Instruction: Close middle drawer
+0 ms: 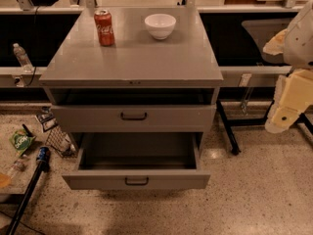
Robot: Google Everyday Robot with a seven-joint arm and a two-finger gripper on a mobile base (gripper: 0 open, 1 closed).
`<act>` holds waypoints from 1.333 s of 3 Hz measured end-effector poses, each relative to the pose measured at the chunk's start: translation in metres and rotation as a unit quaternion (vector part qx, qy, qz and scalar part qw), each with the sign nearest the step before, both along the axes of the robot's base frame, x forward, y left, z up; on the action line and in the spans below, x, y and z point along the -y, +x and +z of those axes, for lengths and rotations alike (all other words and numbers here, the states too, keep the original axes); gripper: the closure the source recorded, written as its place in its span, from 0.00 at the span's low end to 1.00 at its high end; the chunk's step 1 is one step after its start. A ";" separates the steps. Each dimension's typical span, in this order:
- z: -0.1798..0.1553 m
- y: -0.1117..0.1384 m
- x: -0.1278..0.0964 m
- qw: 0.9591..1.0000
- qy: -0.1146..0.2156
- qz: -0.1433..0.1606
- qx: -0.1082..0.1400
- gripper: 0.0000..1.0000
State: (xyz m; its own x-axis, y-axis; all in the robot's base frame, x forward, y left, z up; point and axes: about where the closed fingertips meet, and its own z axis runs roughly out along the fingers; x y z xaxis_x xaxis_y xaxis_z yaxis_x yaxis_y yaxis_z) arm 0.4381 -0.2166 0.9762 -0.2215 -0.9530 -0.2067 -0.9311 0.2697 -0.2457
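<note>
The middle drawer [93, 180] is pulled well out toward the near side, low on the cabinet [132, 58]. To shut it cleanly I'd bring the gripper [284, 115] in front of its panel, by the black handle [136, 181] at centre, and push straight toward the far side so it doesn't skew. The gripper hangs to the right of the cabinet, well apart from the drawer, touching nothing I can see; it is set fully open.

Only brand to read is the white Coca-Cola script on the red can [104, 27], upper left of the frame. The green packet [20, 141] at far left has white lettering, too small to read. The gripper [286, 114] hangs at the right edge.
</note>
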 end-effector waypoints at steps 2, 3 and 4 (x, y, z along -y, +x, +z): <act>0.001 0.000 -0.001 1.000 0.004 0.001 0.005 0.14; -0.022 0.004 -0.012 0.999 0.035 0.018 -0.001 0.36; -0.065 0.007 -0.040 0.996 0.075 0.050 -0.011 0.60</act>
